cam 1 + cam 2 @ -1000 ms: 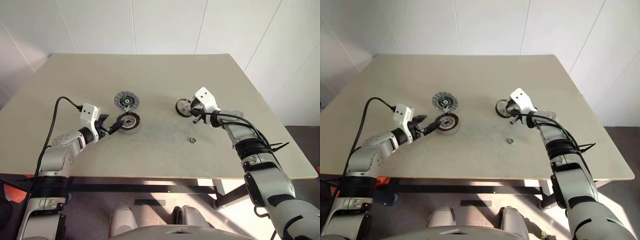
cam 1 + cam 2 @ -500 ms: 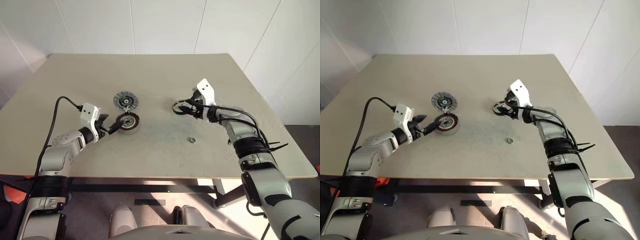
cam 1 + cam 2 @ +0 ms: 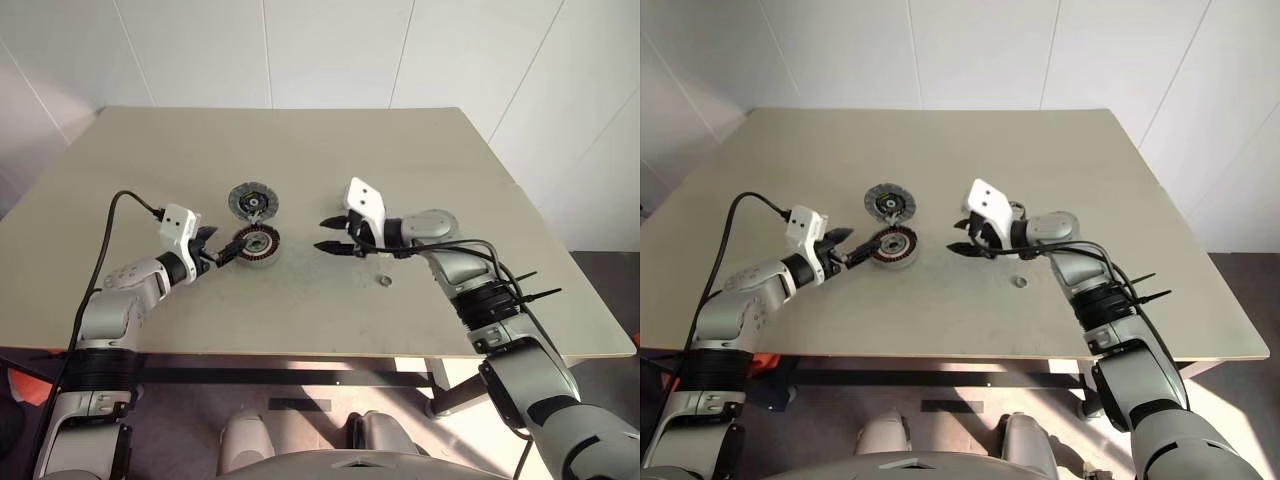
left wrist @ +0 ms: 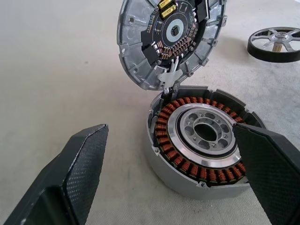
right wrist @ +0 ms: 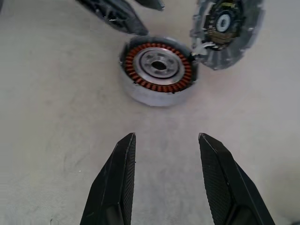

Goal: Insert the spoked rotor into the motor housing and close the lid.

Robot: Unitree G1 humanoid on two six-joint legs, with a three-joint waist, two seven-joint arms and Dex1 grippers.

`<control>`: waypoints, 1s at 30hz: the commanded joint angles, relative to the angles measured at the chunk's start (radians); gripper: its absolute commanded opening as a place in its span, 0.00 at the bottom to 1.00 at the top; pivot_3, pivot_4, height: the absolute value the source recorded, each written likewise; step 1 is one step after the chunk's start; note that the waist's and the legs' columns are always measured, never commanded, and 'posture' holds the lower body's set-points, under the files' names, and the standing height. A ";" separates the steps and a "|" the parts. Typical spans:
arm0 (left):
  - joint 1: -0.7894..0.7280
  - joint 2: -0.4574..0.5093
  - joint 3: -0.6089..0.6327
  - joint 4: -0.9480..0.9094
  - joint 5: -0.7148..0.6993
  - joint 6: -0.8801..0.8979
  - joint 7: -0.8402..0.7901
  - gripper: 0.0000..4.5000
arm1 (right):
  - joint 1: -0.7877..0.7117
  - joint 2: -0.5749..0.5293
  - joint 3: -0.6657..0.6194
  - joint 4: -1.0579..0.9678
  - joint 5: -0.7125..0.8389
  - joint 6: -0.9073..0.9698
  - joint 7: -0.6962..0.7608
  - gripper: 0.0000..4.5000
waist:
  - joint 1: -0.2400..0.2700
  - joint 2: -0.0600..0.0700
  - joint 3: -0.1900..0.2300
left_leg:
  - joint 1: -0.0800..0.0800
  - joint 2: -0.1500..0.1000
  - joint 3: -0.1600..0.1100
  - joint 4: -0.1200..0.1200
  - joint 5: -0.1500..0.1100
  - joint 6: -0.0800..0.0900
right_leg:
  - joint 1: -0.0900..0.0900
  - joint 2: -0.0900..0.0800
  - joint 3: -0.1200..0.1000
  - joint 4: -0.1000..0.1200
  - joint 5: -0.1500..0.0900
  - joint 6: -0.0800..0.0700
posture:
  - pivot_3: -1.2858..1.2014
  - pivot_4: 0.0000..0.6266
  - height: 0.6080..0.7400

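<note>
The motor housing (image 3: 256, 243) sits on the table (image 3: 300, 140), a grey cup with copper-red windings (image 4: 185, 164) around its hub. The lid (image 3: 252, 200) leans against its far rim with its inner face (image 4: 171, 37) toward my left gripper. My left gripper (image 3: 226, 250) is open, one finger (image 4: 79, 164) on each side of the housing's near wall, not touching it. My right gripper (image 3: 325, 234) is open and empty, pointing at the housing from the other side with bare table between them. The spoked rotor (image 4: 276, 42) lies flat on the table beyond the housing.
A tiny loose metal ring (image 3: 383, 281) lies on the table near my right forearm. A black cable (image 3: 115, 225) trails from my left wrist. The table's far half is bare, and white walls stand behind it.
My right gripper has let go of the rotor, opened, and swung left across the table toward the housing. The left arm has not moved.
</note>
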 commanded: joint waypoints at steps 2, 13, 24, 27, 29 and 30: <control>-0.012 0.019 0.032 -0.024 -0.016 0.002 -0.009 1.00 | -0.109 0.033 0.051 0.088 -0.065 -0.155 0.035 0.52 | -0.002 0.000 0.000 | 0.000 0.000 0.000 0.000 0.000 0.000 | 0.000 0.000 0.000 0.000 0.000 0.000 | 0.52 0.00 1.00; 0.050 0.023 0.059 -0.089 -0.028 0.022 0.010 1.00 | -0.286 0.184 0.085 0.417 -0.153 -0.364 0.031 0.52 | -0.004 0.000 0.000 | -0.002 0.000 -0.003 0.000 0.000 0.000 | 0.000 0.000 -0.004 0.000 -0.001 -0.002 | 0.52 0.00 1.00; 0.070 0.032 0.078 -0.116 -0.034 0.040 0.026 1.00 | -0.349 0.303 0.089 0.644 -0.230 -0.469 0.001 0.52 | -0.005 0.000 0.000 | -0.002 0.002 -0.003 0.000 0.000 0.000 | 0.000 -0.001 -0.005 0.002 -0.002 -0.003 | 0.52 0.00 1.00; 0.077 0.028 0.075 -0.132 -0.036 0.046 0.030 1.00 | -0.364 0.318 0.082 0.680 -0.237 -0.477 -0.006 0.52 | -0.004 0.000 0.000 | -0.002 0.002 -0.004 0.000 0.000 0.000 | 0.000 -0.001 -0.005 0.002 -0.002 -0.004 | 0.52 0.00 1.00; 0.078 0.026 0.075 -0.137 -0.036 0.050 0.033 1.00 | -0.375 0.328 0.072 0.707 -0.237 -0.471 -0.020 0.52 | -0.004 0.000 0.000 | -0.002 0.002 -0.004 0.000 0.000 0.000 | 0.000 -0.001 -0.005 0.003 -0.002 -0.004 | 0.52 0.00 1.00; 0.077 0.026 0.075 -0.136 -0.036 0.052 0.034 1.00 | -0.378 0.331 0.069 0.715 -0.238 -0.470 -0.024 0.52 | -0.005 0.000 0.000 | -0.002 0.002 -0.004 0.000 0.000 0.000 | 0.000 -0.001 -0.005 0.003 -0.002 -0.004 | 0.52 0.00 1.00</control>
